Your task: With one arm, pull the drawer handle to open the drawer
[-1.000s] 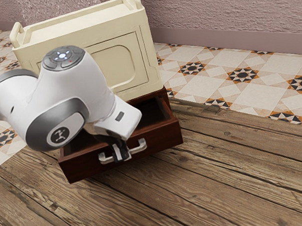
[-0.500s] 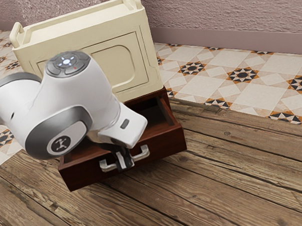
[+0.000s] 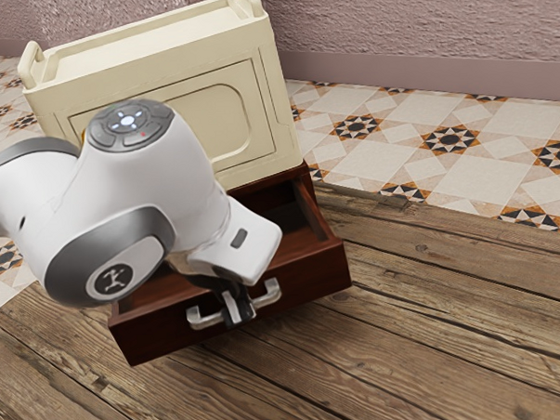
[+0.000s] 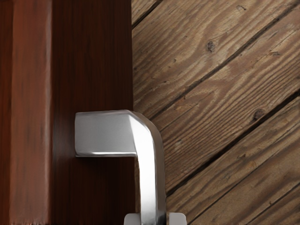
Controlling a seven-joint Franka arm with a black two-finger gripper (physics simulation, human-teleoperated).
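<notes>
In the exterior view the gripper (image 3: pixel 238 311) reaches down to the front of the dark red-brown drawer (image 3: pixel 155 334), closed around the middle of its silver handle (image 3: pixel 269 292). The drawer stands well out from under the cream cabinet, its inside partly hidden by my arm. In the wrist view the handle (image 4: pixel 148 173) bends out from the drawer front (image 4: pixel 93 61) and runs between the two tips of the gripper (image 4: pixel 154 219), one against each side.
The cream cabinet (image 3: pixel 183 112) rises behind the drawer, with raised grips at its top corners. Wooden planks (image 3: pixel 434 333) lie in front and alongside; patterned tiles (image 3: pixel 482 164) and a pink wall (image 3: pixel 421 27) are behind.
The drawer has slid farther out from the cabinet, toward the exterior view's bottom. My hand has moved along with the handle, still holding it.
</notes>
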